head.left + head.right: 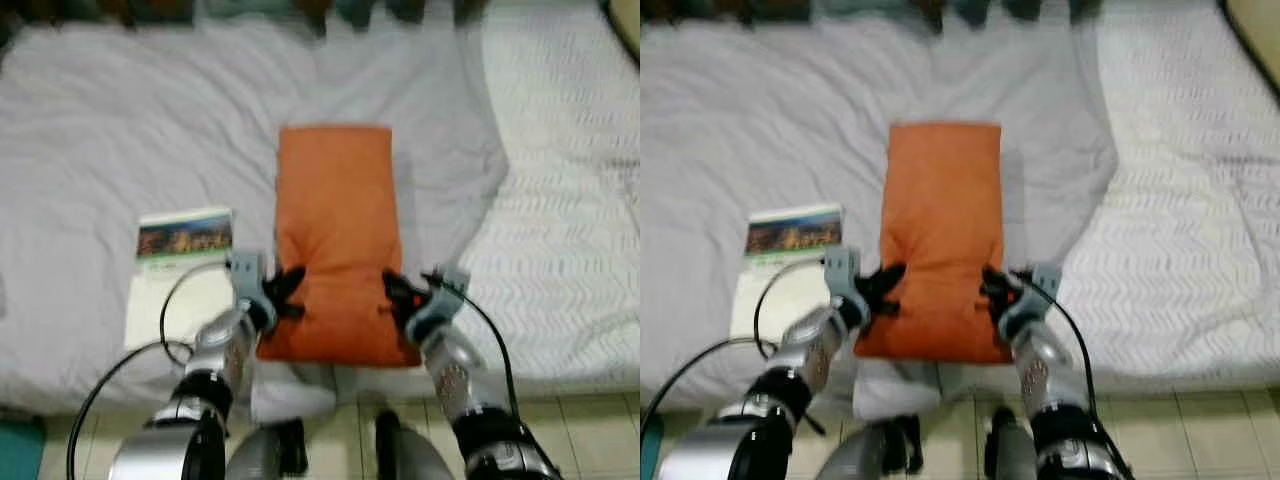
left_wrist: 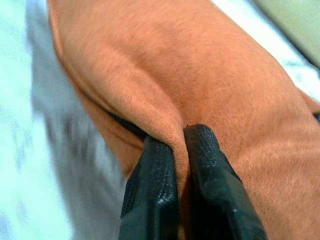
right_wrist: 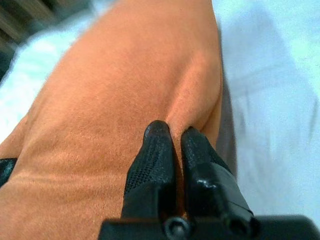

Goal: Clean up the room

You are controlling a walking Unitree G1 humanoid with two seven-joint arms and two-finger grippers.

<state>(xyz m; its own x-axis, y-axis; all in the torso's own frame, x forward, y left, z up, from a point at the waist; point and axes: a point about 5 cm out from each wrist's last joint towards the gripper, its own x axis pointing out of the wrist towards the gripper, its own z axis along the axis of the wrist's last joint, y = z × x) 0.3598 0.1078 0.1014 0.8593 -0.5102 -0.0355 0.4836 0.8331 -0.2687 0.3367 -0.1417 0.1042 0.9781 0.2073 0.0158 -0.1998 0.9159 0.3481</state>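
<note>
An orange pillow (image 1: 336, 230) is held up lengthwise above the grey bed sheet (image 1: 100, 130), its near end by the bed's front edge. My left gripper (image 1: 287, 290) is shut on a fold of the pillow's left edge; the left wrist view shows black fingers (image 2: 155, 190) pinching the orange pillow (image 2: 200, 75). My right gripper (image 1: 398, 292) is shut on the pillow's right edge, with the fingers (image 3: 155, 165) squeezing a ridge of the orange pillow (image 3: 115, 100).
A booklet (image 1: 180, 262) with a photo on its cover lies on the sheet left of the pillow. A white textured blanket (image 1: 570, 200) covers the right side of the bed. Tiled floor (image 1: 580, 420) lies below the bed's front edge.
</note>
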